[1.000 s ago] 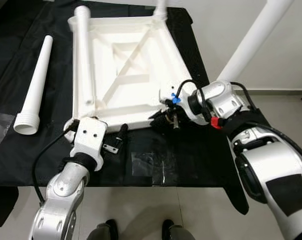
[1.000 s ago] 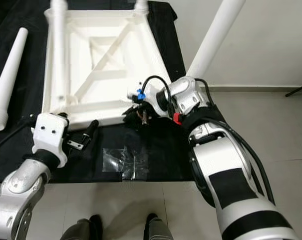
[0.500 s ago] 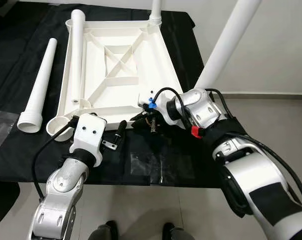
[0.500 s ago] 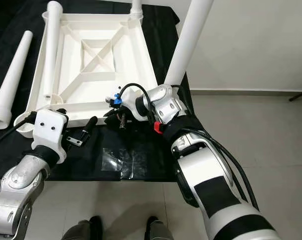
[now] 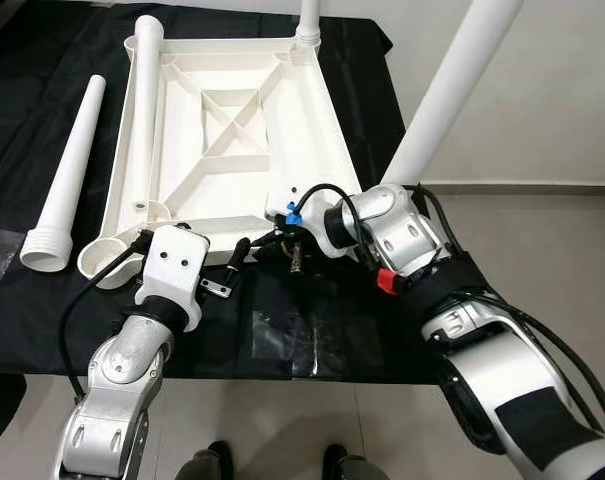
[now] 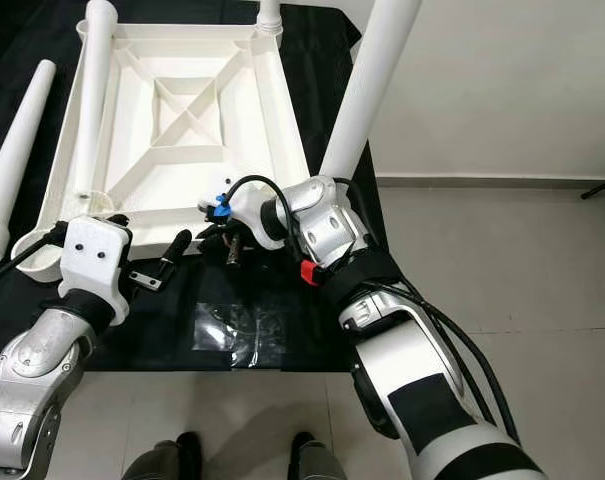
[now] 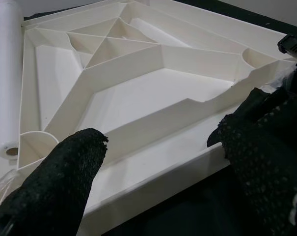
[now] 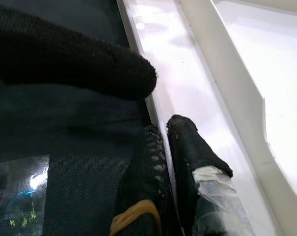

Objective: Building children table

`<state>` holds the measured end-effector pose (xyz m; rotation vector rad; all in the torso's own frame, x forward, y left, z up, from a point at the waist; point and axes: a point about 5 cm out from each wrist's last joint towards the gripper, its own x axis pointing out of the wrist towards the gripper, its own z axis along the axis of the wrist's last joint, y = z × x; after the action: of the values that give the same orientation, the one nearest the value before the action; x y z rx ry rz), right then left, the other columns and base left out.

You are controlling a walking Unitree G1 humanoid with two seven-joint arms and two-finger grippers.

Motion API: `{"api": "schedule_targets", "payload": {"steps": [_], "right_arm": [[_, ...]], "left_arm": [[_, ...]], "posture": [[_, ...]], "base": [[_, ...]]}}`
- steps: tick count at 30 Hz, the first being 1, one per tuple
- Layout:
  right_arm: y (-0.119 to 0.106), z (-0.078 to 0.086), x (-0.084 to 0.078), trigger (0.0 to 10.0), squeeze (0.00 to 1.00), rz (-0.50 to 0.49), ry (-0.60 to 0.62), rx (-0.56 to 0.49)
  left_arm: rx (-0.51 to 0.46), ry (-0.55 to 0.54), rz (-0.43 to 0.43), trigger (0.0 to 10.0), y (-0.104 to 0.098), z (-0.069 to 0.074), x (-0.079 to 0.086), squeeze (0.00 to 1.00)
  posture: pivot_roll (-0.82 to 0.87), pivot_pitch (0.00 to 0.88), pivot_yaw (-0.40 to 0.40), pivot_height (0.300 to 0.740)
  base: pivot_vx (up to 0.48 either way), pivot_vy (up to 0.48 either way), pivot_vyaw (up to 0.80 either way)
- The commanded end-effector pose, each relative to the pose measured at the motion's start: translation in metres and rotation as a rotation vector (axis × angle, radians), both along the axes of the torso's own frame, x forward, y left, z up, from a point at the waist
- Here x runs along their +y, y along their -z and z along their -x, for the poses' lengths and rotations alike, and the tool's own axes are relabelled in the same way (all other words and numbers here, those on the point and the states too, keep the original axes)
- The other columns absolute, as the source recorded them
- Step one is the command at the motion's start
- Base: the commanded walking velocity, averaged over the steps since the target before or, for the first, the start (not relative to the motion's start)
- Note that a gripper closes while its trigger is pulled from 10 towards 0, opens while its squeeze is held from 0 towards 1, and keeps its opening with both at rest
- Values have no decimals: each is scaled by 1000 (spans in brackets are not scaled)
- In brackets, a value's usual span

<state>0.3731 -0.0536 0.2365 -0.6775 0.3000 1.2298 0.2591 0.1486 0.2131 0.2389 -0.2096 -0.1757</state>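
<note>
The upturned white table top (image 5: pixel 222 130) lies on the black cloth (image 5: pixel 372 330). Right gripper (image 8: pixel 165 147), forearm bent inward, pinches the table top's near rim with its fingers together. Left gripper (image 5: pixel 237 265) hovers beside that rim, fingers spread, holding nothing.

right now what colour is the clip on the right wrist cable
Blue, clearest in the left eye view, just above the right gripper.

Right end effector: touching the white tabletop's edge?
Touching. Right wrist view shows the right end effector pinching the tabletop rim between closed fingers.
</note>
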Motion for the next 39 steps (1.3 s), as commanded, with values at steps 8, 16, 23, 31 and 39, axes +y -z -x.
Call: {"api": "schedule_targets", "payload": {"steps": [8, 16, 23, 31, 39], "right_arm": [[43, -2, -19, 10000, 1000, 62, 155, 141], [-2, -10, -18, 10000, 0, -37, 214, 25], [-54, -9, -16, 10000, 0, -132, 206, -78], [-71, 11, -6, 10000, 0, -204, 110, -56], [-68, 29, 10, 10000, 0, -453, 14, -60]], "left_arm": [[24, 10, -13, 10000, 7, 0, 0, 0], [32, 11, -14, 10000, 10, 1, -1, 0], [24, 16, -27, 10000, 11, -1, -1, 0], [6, 10, -28, 10000, 10, -7, -2, 0], [-3, 8, -37, 10000, 10, -10, -2, 0]], "posture": [[75, 301, -67, 740], [79, 289, -66, 740], [77, 272, -65, 740], [73, 249, -56, 740], [71, 229, -55, 740]], "base": [[0, 0, 0], [0, 0, 0], [0, 0, 0], [0, 0, 0], [0, 0, 0]]}}
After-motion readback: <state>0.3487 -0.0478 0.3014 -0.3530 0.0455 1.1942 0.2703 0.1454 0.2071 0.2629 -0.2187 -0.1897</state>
